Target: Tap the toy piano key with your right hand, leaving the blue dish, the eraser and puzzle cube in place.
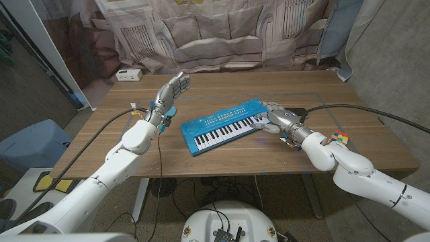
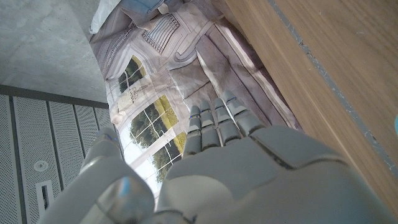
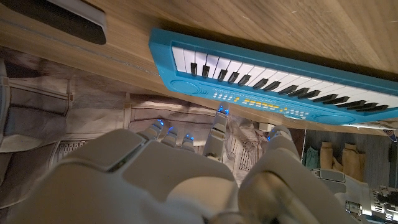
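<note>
The right hand (image 1: 274, 118) is at the right end of the piano (image 1: 224, 124), fingers (image 3: 219, 127) loosely spread over the keys and gripping nothing. Whether a fingertip is pressing a key cannot be told, so I judge the tap to be either in progress or just about to land; lifting clear is still left.

Just behind this hand lies one dark block, perhaps the eraser (image 1: 297, 112); beside its forearm sits one cube (image 1: 338, 138), seemingly undisturbed. Across the piano, the left hand (image 1: 168, 95) is raised above the table (image 1: 269, 87), fingers extended, empty.

Count: one piano, one cube, one dark block, two hands.
</note>
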